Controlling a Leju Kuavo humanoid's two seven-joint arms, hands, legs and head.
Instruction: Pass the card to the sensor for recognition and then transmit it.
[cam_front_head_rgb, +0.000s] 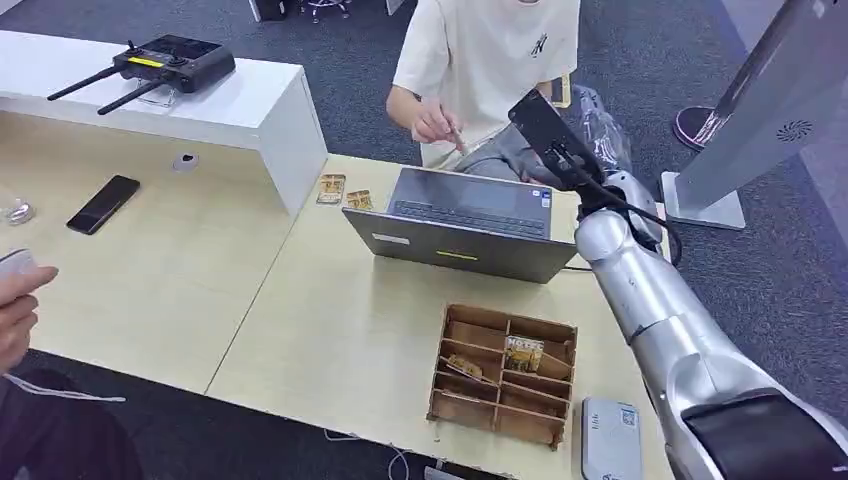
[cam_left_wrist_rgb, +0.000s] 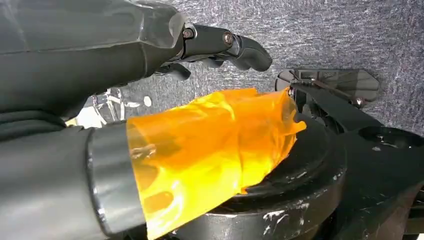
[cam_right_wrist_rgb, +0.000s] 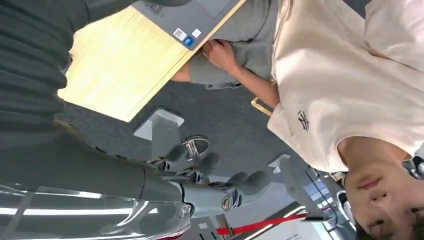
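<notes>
On the wooden table (cam_front_head_rgb: 330, 330) an open laptop (cam_front_head_rgb: 465, 220) stands between the robot and a seated person (cam_front_head_rgb: 490, 60), with a compartment box (cam_front_head_rgb: 505, 375) nearer, one card (cam_front_head_rgb: 523, 352) upright in it. Beside the box lies a white sensor (cam_front_head_rgb: 610, 440). Right hand (cam_right_wrist_rgb: 220, 192) is raised past the laptop toward the person, fingers apart, holding nothing. Left hand (cam_left_wrist_rgb: 165, 45) hangs over carpet, fingers loosely curled.
</notes>
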